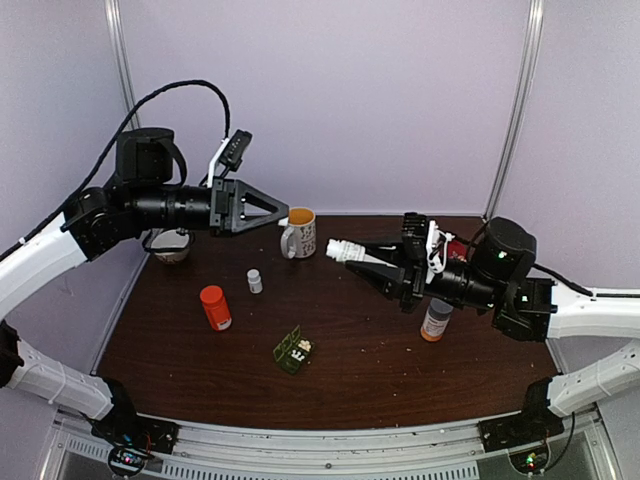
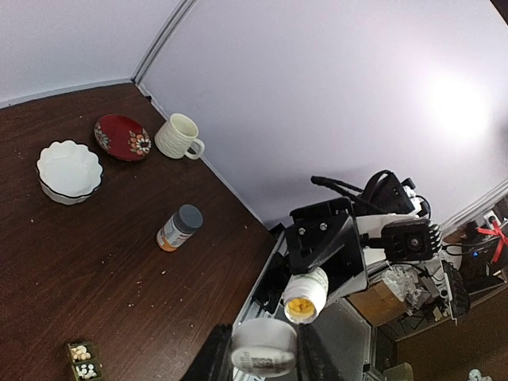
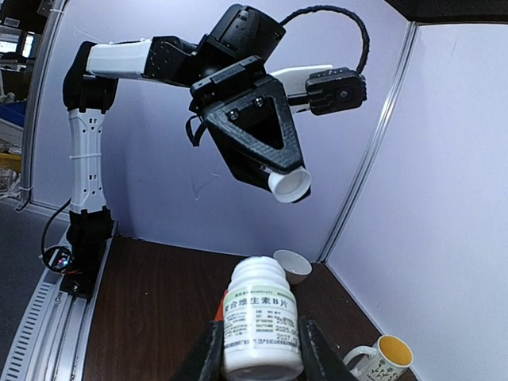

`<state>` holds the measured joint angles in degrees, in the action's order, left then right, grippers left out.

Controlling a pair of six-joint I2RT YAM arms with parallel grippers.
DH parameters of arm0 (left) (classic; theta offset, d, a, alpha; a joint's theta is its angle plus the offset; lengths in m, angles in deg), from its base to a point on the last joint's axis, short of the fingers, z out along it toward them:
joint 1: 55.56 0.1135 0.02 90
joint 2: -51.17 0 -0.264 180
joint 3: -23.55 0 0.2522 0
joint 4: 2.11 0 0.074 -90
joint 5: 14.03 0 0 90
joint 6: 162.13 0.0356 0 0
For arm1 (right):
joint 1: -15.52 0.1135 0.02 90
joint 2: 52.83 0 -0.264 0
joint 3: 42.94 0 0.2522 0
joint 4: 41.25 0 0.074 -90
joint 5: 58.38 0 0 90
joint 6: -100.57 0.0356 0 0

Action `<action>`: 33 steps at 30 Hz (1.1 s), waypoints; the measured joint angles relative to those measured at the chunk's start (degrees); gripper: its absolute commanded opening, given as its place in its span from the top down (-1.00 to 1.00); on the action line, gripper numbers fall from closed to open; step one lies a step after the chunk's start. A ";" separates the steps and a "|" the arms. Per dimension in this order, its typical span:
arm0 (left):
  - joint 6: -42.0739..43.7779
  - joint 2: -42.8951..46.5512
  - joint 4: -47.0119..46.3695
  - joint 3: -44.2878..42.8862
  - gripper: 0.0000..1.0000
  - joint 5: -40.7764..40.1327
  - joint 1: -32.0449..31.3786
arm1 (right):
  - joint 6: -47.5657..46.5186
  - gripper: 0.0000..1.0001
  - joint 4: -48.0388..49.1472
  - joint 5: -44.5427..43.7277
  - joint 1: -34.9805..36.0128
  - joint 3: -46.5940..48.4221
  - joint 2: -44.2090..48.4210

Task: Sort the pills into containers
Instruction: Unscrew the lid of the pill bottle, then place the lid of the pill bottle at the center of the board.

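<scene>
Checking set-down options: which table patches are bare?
Bare: the stretch between the dark green plastic pill box and the grey-capped amber bottle, and the whole near edge. Crowded: back left, where the orange plastic bottle, small white bottle and white ceramic mug stand close.

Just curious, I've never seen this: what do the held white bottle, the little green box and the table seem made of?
White bottle: probably plastic, smooth with a soft sheen, printed label wrapped around.
Green pill box: likely plastic, dark; too small to be sure.
Table: dark brown wood-grain look, matte; possibly laminate.
</scene>
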<state>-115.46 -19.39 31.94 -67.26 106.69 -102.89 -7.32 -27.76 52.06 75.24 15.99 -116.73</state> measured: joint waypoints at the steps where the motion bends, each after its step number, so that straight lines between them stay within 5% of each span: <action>1: -0.11 0.76 0.39 0.17 1.00 -0.22 0.28 | 0.09 0.85 0.31 -0.11 0.00 -0.61 0.33; 10: 8.04 2.43 14.88 1.09 1.00 -13.79 0.79 | 7.67 0.85 4.11 1.01 0.24 -3.89 0.96; 15: 12.76 1.55 18.78 9.77 1.00 -24.22 0.79 | 15.06 0.86 8.63 1.60 1.86 -6.64 -0.59; 33: 14.01 -12.46 13.97 27.19 1.00 -38.03 0.04 | 27.52 0.90 22.40 -1.14 7.72 -15.76 -15.56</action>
<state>-101.45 -31.85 45.91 -40.07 68.66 -102.84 20.20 -5.36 50.93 82.96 0.23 -132.29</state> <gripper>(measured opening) 0.240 0.281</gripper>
